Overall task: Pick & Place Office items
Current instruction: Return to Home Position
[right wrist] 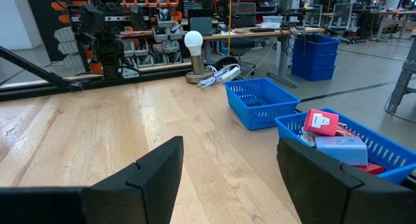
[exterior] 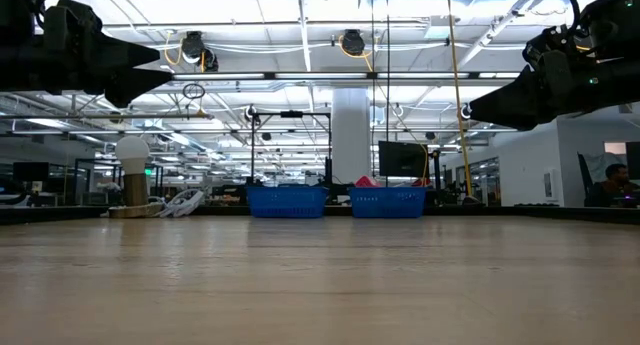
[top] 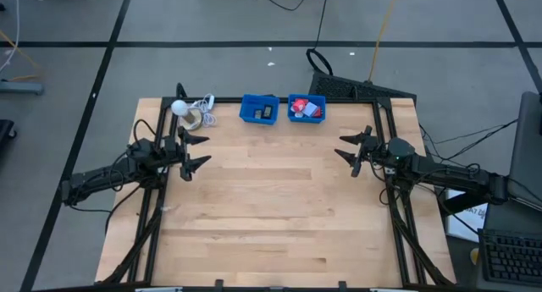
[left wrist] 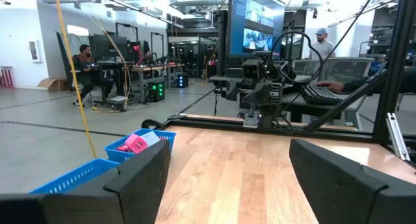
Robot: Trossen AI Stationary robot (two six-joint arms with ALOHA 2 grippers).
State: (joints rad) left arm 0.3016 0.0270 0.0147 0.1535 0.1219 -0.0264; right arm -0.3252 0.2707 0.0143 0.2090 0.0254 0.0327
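Observation:
The office items lie in two blue bins at the table's far edge. The right bin (top: 306,107) holds a red block (right wrist: 320,122), a light blue block (right wrist: 338,146) and more red pieces. The left bin (top: 259,108) holds dark flat pieces. My left gripper (top: 207,151) hovers open above the table's left side, pointing right. My right gripper (top: 340,147) hovers open above the right side, pointing left. Both sit well above the tabletop in the low view, the left gripper (exterior: 165,65) and the right gripper (exterior: 480,110). Neither holds anything.
A white ball lamp (top: 180,107) with a coiled cord (top: 203,112) stands at the far left corner beside the left bin. Bare wooden tabletop (top: 271,207) stretches between the arms and toward the near edge. People sit at desks in the room beyond the table.

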